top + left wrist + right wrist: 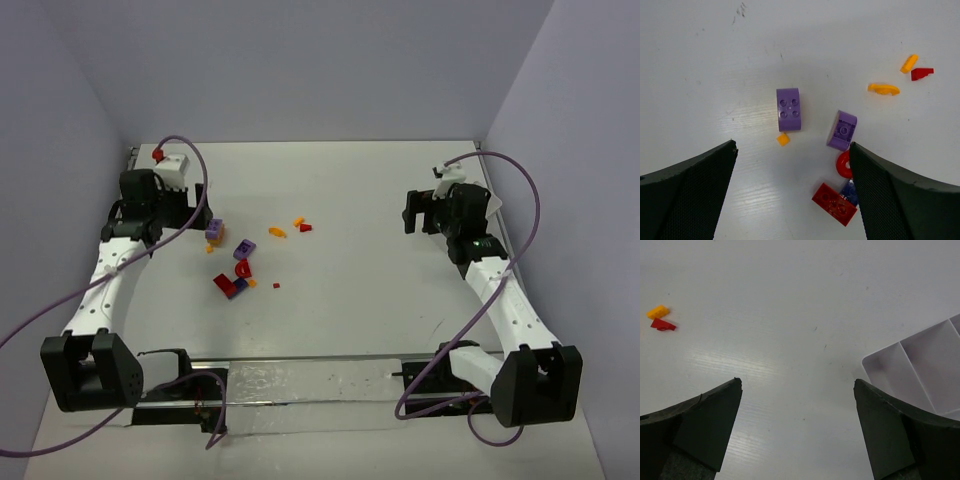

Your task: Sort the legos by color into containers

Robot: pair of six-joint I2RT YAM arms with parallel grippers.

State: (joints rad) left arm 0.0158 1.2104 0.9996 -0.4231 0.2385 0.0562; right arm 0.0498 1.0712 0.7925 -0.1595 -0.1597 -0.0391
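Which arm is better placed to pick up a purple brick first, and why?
Left. The left tool, open, hangs just short of a purple brick. The right tool, also open, is over by the divided tray, far from it.

Loose legos (243, 247) on white table (370, 285)

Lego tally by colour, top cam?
Red legos: 4
Orange legos: 5
Purple legos: 3, counting one darker piece
Total: 12
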